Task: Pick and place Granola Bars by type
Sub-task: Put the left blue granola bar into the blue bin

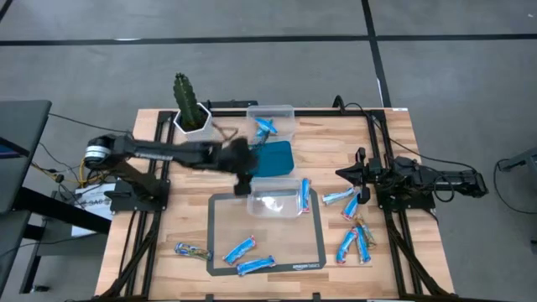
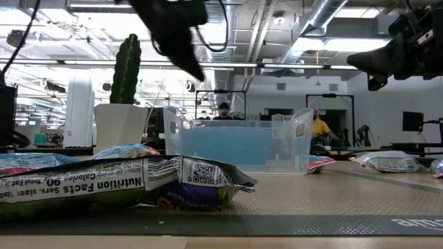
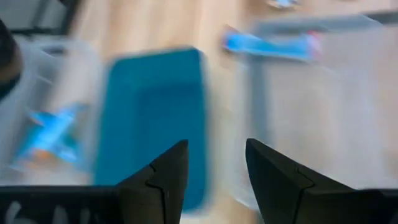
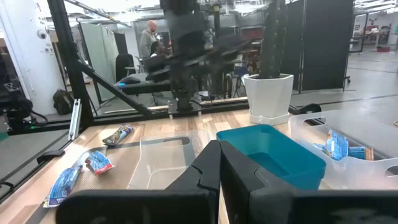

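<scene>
Blue-wrapped granola bars lie scattered: two (image 1: 239, 249) (image 1: 255, 265) on the grey mat (image 1: 220, 225), one (image 1: 191, 249) left of it, several (image 1: 346, 245) at the right. Two more bars lie in the far clear container (image 1: 285, 113). A teal container (image 1: 273, 158) stands in front of that one, and a second clear container (image 1: 277, 203) rests on the mat. My left gripper (image 1: 243, 183) (image 3: 217, 165) hangs open and empty above the teal container's left edge. My right gripper (image 1: 346, 174) (image 4: 221, 165) is shut and level at the right, holding nothing.
A cactus in a white pot (image 1: 191, 113) stands at the far left of the table. Black frame rails (image 1: 382, 151) run along both sides. Bare wood lies between the mat and the right-hand bars. People show in the room behind the table.
</scene>
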Motion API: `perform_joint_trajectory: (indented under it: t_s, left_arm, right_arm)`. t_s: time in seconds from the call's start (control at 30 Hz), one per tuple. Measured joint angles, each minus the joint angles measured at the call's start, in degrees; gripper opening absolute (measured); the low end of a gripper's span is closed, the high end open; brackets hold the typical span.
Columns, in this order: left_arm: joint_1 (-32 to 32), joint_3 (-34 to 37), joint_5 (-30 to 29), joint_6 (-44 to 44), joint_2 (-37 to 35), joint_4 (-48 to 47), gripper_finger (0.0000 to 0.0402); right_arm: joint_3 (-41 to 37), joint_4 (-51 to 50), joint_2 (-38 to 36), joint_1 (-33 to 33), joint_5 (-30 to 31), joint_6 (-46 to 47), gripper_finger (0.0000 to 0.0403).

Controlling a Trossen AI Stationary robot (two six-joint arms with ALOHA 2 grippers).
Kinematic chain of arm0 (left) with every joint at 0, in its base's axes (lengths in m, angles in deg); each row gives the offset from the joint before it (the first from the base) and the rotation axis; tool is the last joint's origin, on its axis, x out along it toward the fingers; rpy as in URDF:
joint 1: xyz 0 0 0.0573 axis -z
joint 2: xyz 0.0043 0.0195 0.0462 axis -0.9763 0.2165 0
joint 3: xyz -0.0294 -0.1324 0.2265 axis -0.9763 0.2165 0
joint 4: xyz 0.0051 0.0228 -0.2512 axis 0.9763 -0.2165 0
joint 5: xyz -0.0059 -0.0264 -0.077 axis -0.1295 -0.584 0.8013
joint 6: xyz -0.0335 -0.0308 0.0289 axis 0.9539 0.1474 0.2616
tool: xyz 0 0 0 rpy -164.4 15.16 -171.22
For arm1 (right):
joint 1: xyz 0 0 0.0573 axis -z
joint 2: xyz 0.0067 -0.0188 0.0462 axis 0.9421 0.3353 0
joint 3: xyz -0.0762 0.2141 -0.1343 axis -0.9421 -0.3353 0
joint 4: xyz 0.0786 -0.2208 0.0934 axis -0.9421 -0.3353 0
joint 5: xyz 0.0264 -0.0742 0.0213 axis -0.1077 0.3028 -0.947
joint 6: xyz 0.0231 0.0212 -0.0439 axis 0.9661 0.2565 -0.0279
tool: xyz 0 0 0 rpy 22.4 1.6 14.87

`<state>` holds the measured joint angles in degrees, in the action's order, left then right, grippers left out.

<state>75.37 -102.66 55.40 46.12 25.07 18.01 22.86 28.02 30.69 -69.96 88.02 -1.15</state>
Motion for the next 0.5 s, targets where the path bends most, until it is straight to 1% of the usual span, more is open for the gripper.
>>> perform_joint_trajectory:
  t_s: [0.2, 0.37, 0.5]
  left_arm:
    - [10.2, 8.9, -0.1, 12.7, -4.1, -1.7, 0.0153]
    - [17.8, 11.9, 1.3, 22.2, -4.6, -5.2, 0.0153]
    - [22.9, 12.6, 2.8, 28.3, -4.6, -8.5, 0.0153]
  right_arm:
    - [0.0, 0.0, 0.0, 0.0, 0.0, 0.0, 0.0]
    - [0.0, 0.0, 0.0, 0.0, 0.0, 0.0, 0.0]
    - [0.0, 0.0, 0.0, 0.0, 0.0, 0.0, 0.0]
